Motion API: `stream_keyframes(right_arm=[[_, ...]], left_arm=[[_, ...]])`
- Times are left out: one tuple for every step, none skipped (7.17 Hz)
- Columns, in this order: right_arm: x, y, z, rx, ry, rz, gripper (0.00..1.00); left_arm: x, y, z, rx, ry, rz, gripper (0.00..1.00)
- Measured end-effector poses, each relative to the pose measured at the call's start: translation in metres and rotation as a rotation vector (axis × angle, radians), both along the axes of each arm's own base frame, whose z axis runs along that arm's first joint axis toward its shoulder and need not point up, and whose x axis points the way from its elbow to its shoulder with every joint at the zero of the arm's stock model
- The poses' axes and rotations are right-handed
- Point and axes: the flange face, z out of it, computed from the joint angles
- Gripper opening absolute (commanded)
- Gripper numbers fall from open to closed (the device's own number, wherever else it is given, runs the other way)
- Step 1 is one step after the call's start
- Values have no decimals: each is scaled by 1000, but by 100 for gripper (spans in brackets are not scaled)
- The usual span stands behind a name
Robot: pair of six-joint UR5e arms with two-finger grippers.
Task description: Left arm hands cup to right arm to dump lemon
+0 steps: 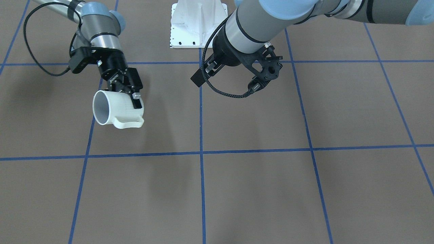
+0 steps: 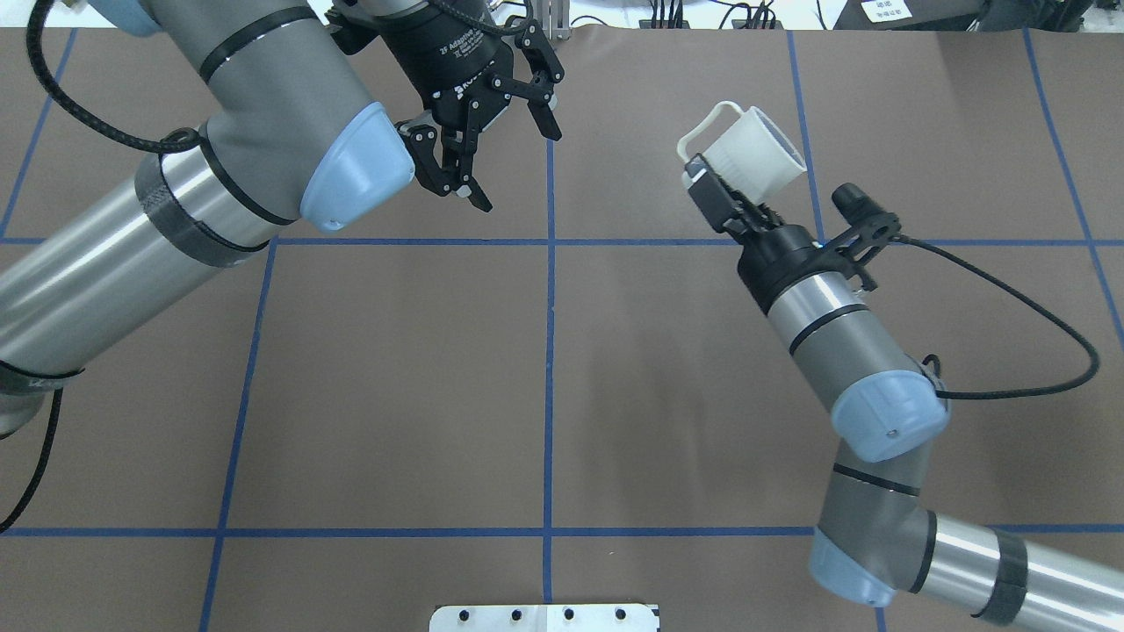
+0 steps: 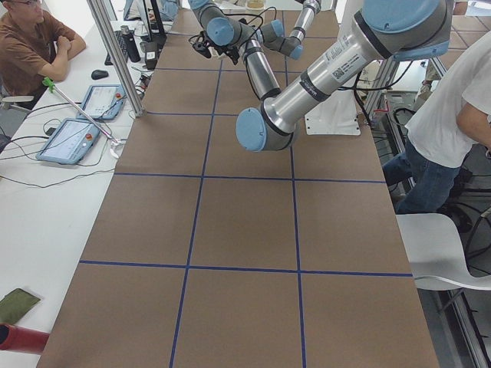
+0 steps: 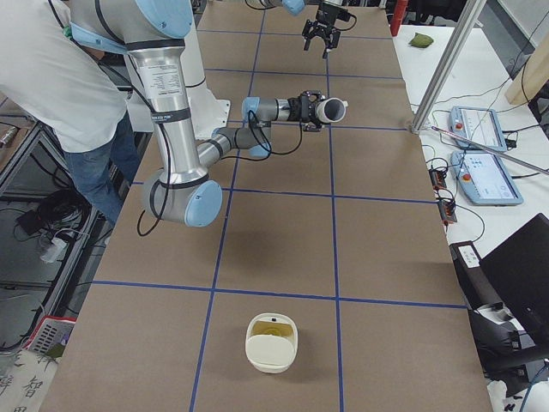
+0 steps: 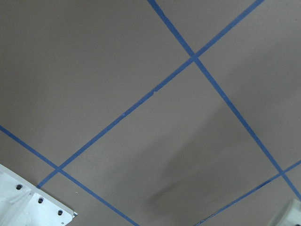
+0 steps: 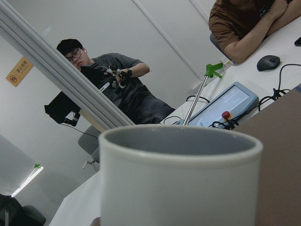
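Note:
The white cup point(image 1: 117, 109) hangs on its side above the table, mouth toward the table's right end and its squarish handle sticking out sideways. My right gripper point(image 1: 130, 95) is closed around the outside of the cup's point(image 2: 757, 156) body. What shows of the grey inside looks empty. The cup's rim point(image 6: 181, 143) fills the right wrist view. My left gripper point(image 2: 518, 171) hovers open and empty, well apart from the cup. A yellow-green slice, the lemon point(image 4: 271, 327) by its look, lies in a white container point(image 4: 272, 354) at the table's right end.
Blue tape lines grid the brown table. The robot's white base plate point(image 1: 198, 23) sits at the middle of its edge. A person in a white shirt point(image 4: 51, 86) stands beside the base. Tablets point(image 4: 476, 129) and seated people are at the side desk.

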Motion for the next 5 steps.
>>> stream_keyframes(right_arm=[[-20, 8, -18, 18, 24, -23, 0], [-32, 10, -32, 47, 103, -32, 0], [-41, 11, -45, 73, 187, -37, 0], [-50, 12, -54, 79, 240, -44, 0], [-58, 12, -59, 72, 291, -50, 0]], left_arm=[[0, -1, -1, 0, 0, -1, 100], [-1, -2, -1, 0, 0, -3, 100], [-3, -4, -3, 4, 0, -7, 100], [-4, -6, -7, 21, 1, -12, 100], [-7, -8, -9, 51, 1, -18, 100]])
